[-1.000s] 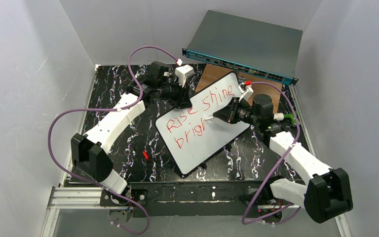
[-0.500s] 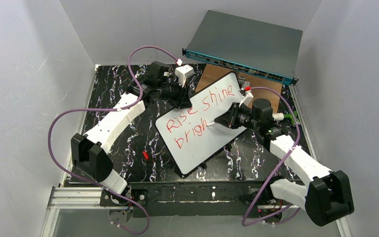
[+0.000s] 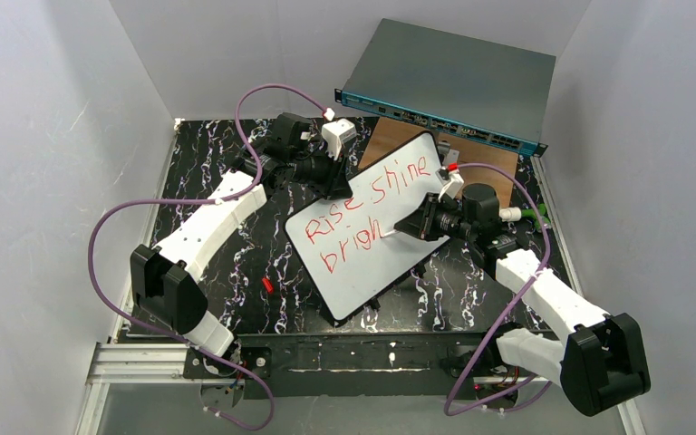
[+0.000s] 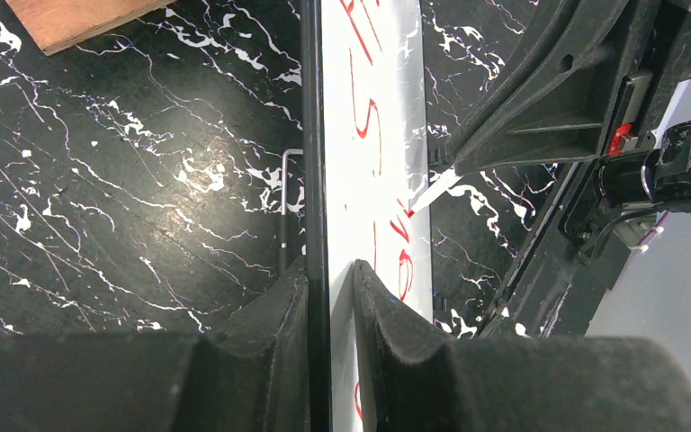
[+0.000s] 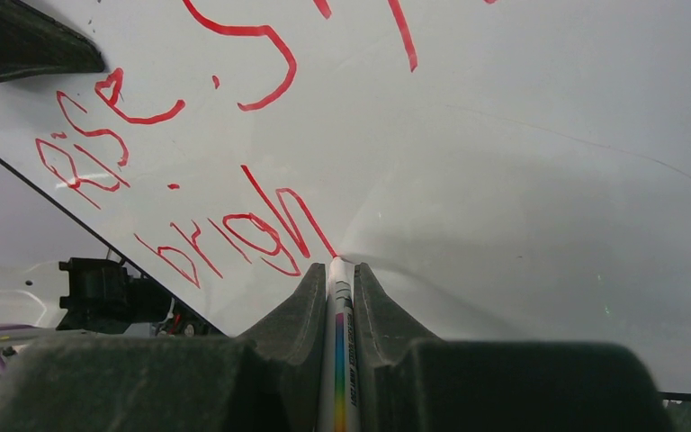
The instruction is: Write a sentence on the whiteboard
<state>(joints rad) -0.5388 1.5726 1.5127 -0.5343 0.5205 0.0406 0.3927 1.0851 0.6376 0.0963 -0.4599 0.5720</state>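
Observation:
The whiteboard (image 3: 362,272) stands tilted in the middle of the black marbled table. My left gripper (image 3: 335,186) is shut on its upper left edge; in the left wrist view the jaws (image 4: 328,270) pinch the board's thin dark rim (image 4: 317,135). The sentence (image 3: 372,195) reads "Rise shine" in red, with "brigh" below it (image 5: 234,229). My right gripper (image 5: 335,270) is shut on a white marker (image 5: 342,351) with a rainbow stripe. Its tip touches the whiteboard (image 5: 522,180) at the foot of the last letter's right stroke.
A grey metal box with a teal front (image 3: 444,91) lies at the back, with a brown wooden panel (image 3: 390,136) in front of it. A small red cap (image 3: 267,285) lies on the table left of the board. Purple cables loop beside both arms.
My right gripper has moved down and toward the near side with the marker, drawing the last stroke of the "h". The left gripper and the board have stayed still.

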